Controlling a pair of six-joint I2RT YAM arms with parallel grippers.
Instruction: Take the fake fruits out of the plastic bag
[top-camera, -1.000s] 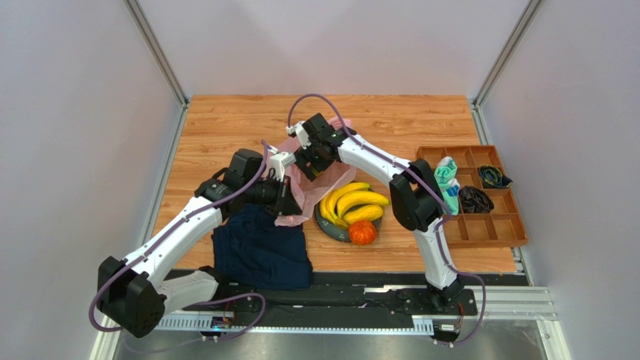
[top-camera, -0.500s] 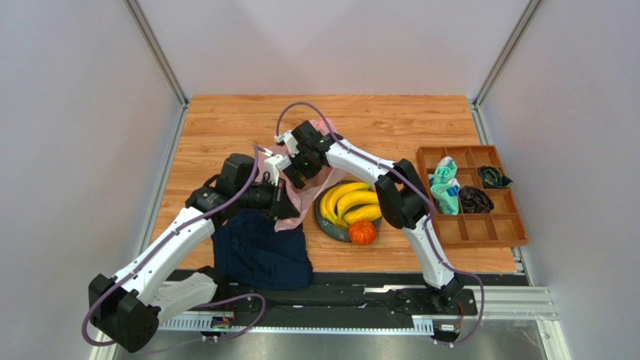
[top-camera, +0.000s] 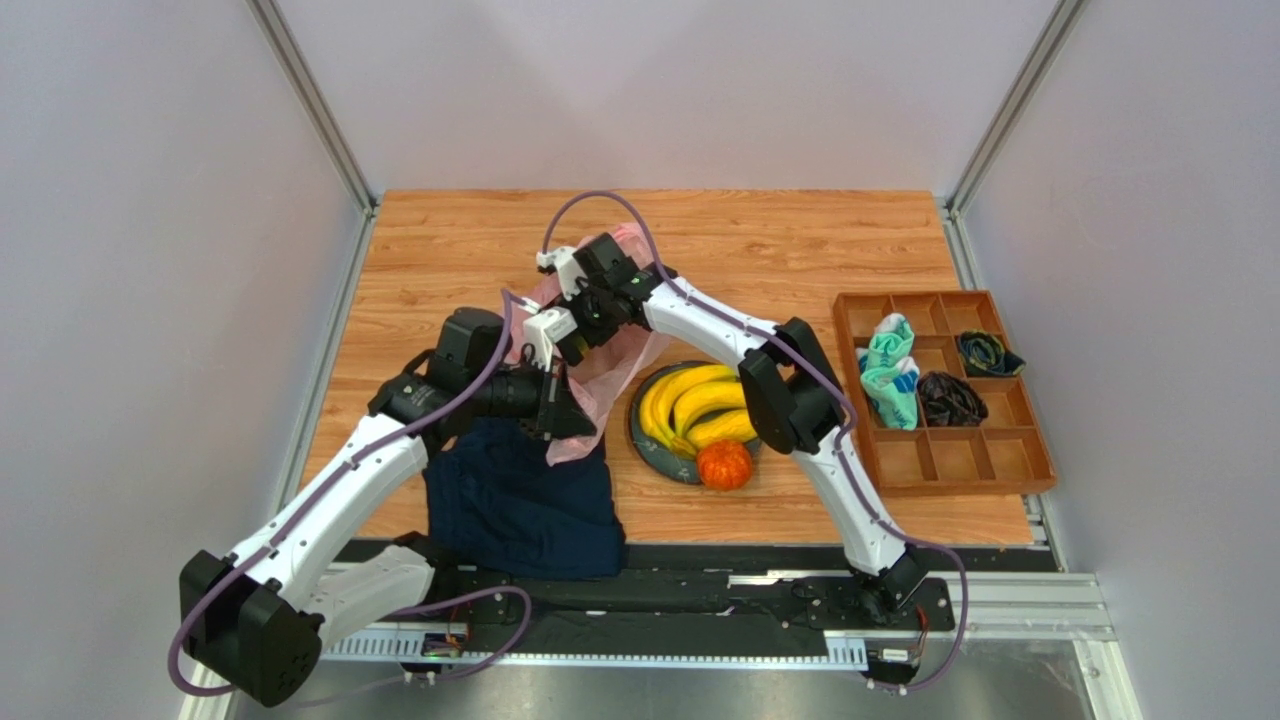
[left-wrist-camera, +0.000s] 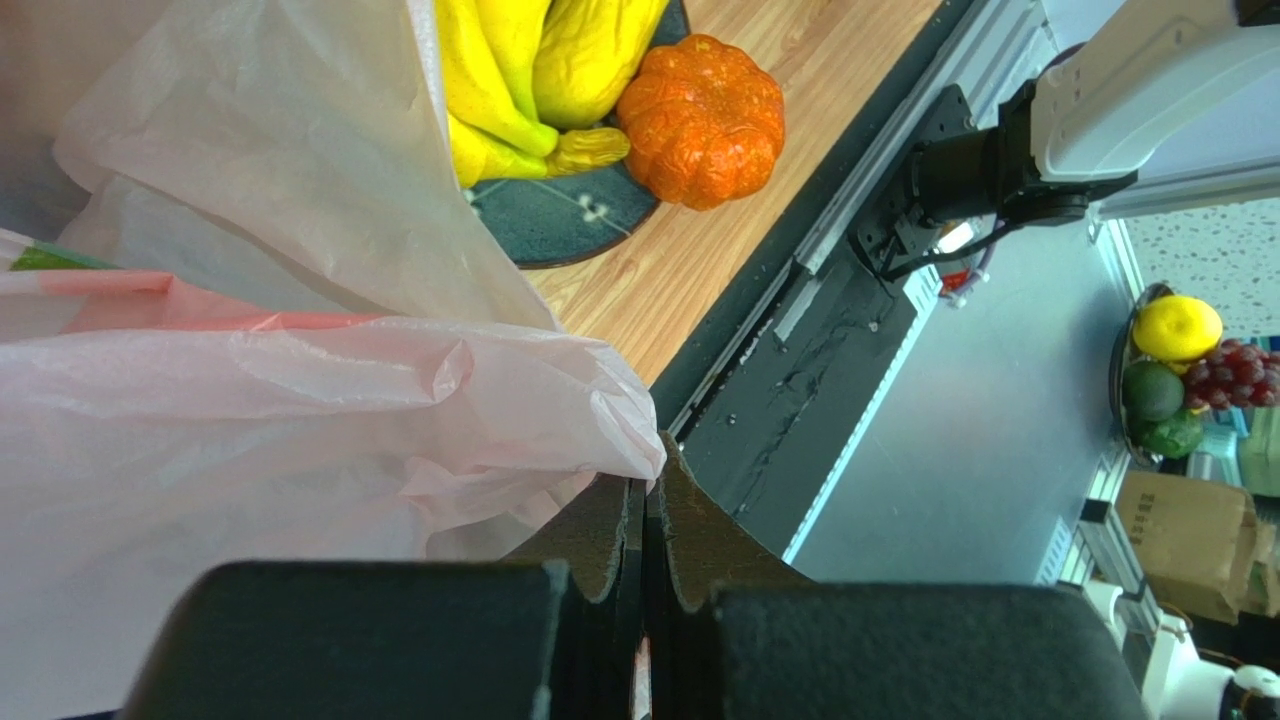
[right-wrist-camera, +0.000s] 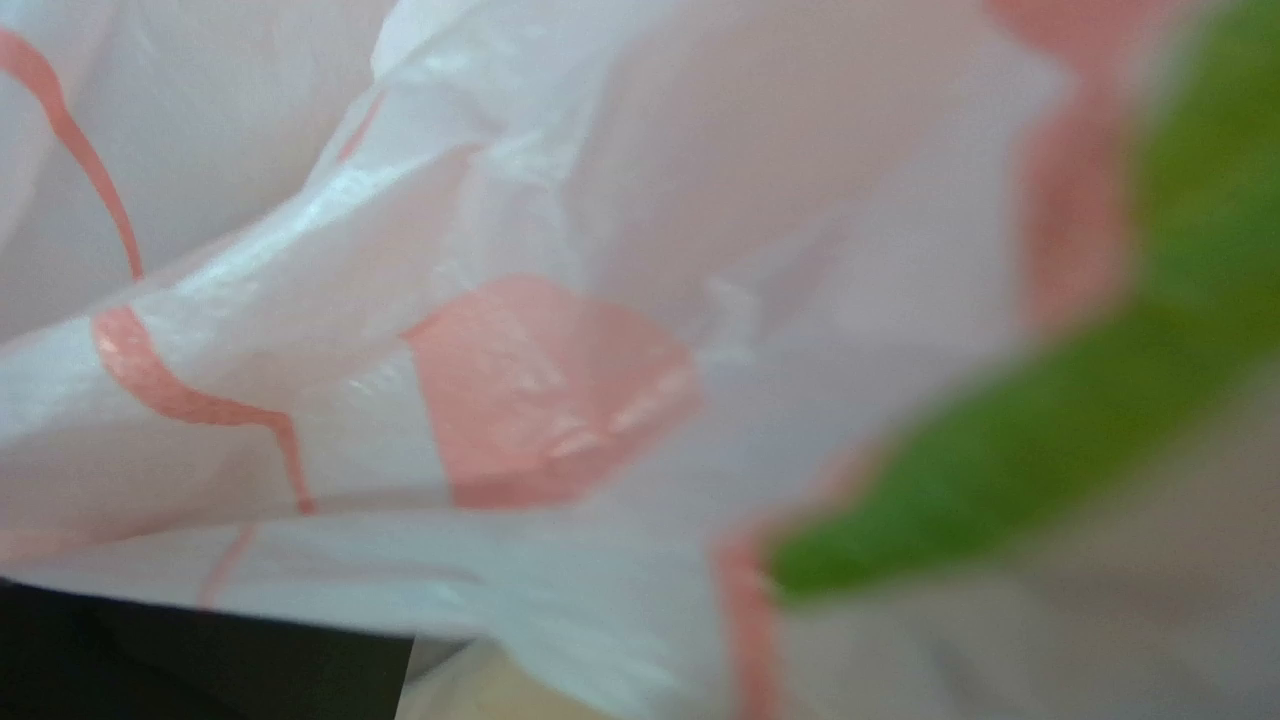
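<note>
A thin pink bag (top-camera: 598, 360) hangs just above a wooden desk (top-camera: 451, 255), held up between two white robot arms. The left arm (top-camera: 361, 465) reaches in from the lower left. Its wrist camera shows the left jaws pressed together, with a lower corner of the bag pinched between them. The right arm (top-camera: 706, 318) bends over from the right and its wrist is pushed against the bag's upper part. Its camera shows mostly crinkled pink film and a blurred green shape (right-wrist-camera: 1052, 405), and the right jaws are wide apart. Just right of the bag, a dark plate (left-wrist-camera: 564, 225) carries yellow bananas (top-camera: 694, 405). An orange fruit (top-camera: 724, 467) sits at the plate's near rim. A dark navy cloth (top-camera: 519, 503) lies folded below the bag. A brown compartment tray (top-camera: 962, 458) sits at the desk's right edge, well apart.
</note>
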